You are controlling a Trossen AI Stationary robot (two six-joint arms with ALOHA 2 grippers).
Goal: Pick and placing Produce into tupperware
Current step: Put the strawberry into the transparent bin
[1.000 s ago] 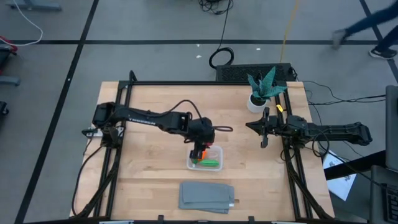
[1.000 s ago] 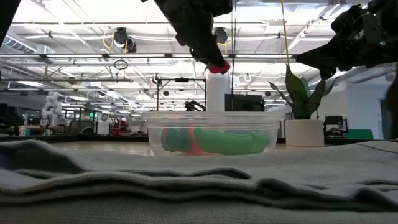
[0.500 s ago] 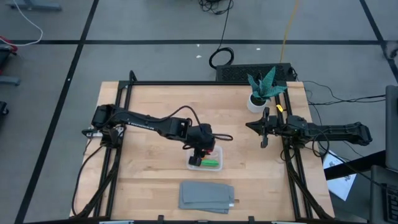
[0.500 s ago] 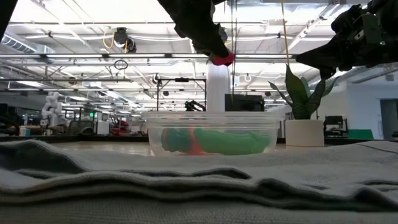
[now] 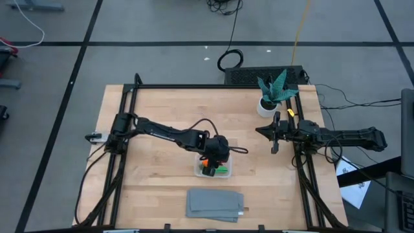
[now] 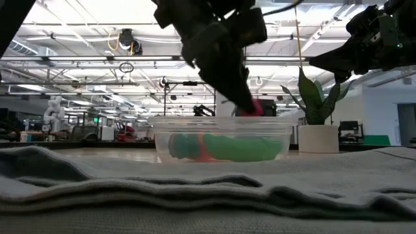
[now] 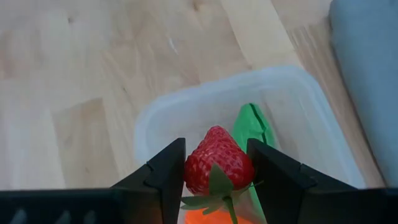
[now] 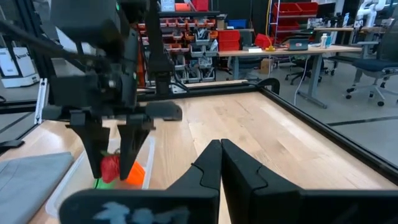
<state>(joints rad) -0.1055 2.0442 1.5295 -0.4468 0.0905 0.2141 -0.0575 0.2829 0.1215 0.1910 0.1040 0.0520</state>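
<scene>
Red strawberry (image 7: 217, 167) | leaf end toward left tool (image 7: 217, 180) | above tupperware (image 7: 155, 118)

Left claw (image 5: 208, 166) fills the tupperware (image 5: 224, 173) mouth; surrounding table (image 5: 155, 168) open.

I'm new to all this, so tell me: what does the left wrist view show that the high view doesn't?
Only the left wrist view shows the red piece is a strawberry clamped between the left gripper fingers. Only the high view shows the right gripper waiting, shut, near the plant, and the whole cloth. Both show the tupperware holding the green piece.
</scene>
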